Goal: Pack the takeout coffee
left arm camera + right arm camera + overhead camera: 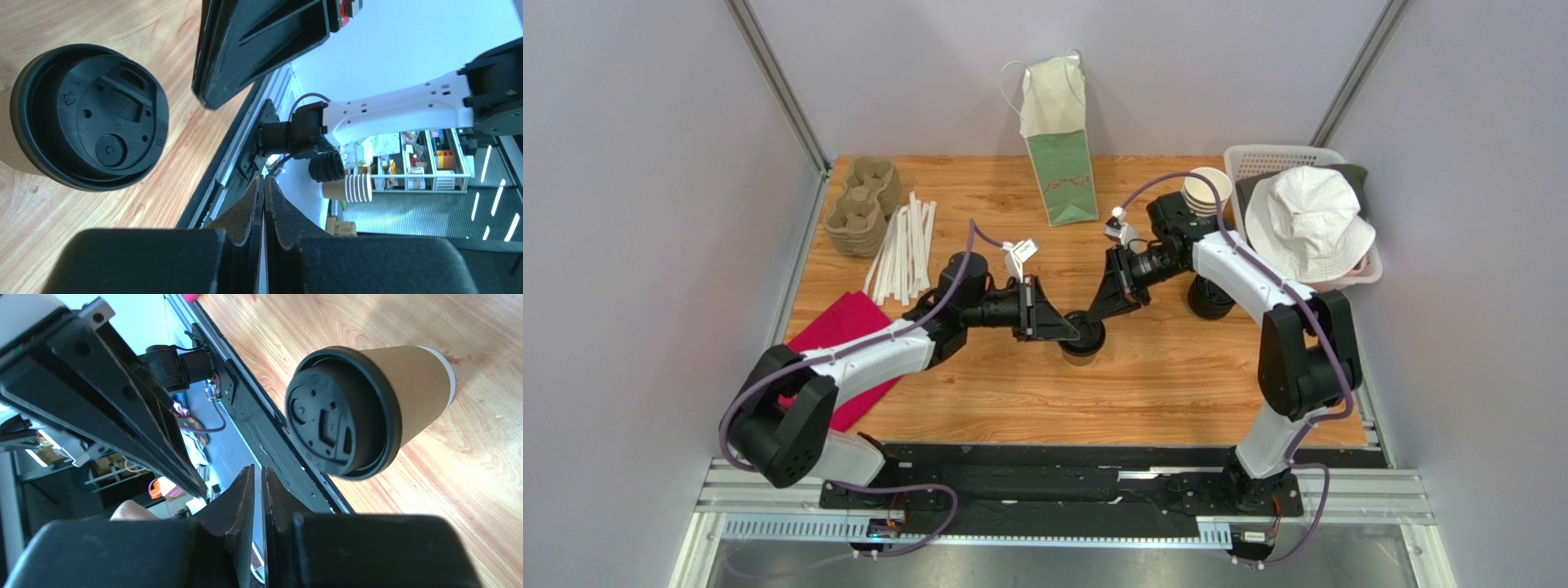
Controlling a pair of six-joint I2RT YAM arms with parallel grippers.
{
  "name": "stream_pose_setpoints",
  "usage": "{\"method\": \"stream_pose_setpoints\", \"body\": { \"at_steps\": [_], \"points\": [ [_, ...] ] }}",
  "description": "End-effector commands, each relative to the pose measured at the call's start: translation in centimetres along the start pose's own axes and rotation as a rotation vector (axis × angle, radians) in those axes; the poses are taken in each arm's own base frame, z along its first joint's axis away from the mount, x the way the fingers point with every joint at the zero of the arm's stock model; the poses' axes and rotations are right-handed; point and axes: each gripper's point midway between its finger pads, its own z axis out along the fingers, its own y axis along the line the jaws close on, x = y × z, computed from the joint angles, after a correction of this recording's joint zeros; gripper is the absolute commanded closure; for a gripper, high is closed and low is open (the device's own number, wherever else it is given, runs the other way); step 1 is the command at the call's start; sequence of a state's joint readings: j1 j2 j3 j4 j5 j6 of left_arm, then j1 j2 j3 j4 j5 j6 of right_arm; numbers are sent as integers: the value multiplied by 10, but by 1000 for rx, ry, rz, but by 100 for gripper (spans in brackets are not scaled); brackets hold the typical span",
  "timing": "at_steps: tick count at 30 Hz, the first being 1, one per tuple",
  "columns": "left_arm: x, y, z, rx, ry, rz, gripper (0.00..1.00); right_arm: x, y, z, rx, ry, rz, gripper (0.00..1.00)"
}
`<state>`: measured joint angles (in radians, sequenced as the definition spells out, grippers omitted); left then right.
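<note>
At the centre of the top view the takeout coffee [1081, 343] stands upright on the counter [1161, 380]. It is a kraft-brown cup with a black lid embossed with a recycling triangle; the other marks are too small to read. Left end effector [264, 190] and right end effector [258, 478] sit just beside it, both closed and empty.

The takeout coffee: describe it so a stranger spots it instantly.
On the wooden table, look near the centre, in front of the green paper bag. There stands a small kraft-brown paper cup with a round black plastic lid; the stacked brown cups at the far right are lidless.
</note>
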<state>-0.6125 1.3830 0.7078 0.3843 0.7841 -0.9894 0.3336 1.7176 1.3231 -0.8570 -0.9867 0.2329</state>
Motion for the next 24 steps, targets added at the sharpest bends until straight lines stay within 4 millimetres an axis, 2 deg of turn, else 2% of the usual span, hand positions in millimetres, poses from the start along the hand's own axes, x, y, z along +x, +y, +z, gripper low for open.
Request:
{"method": "stream_pose_setpoints", "body": {
  "at_steps": [1,16,24],
  "points": [
    [-4,17,13,-43,7,-3,94,-4,-10,13,4,9,37,89],
    [-1,40,41,-97,38,-49,95,3,-35,34,53,62,77,94],
    [7,60,43,-159,49,-72,95,7,-43,38,84,74,78,94]
  ]
}}
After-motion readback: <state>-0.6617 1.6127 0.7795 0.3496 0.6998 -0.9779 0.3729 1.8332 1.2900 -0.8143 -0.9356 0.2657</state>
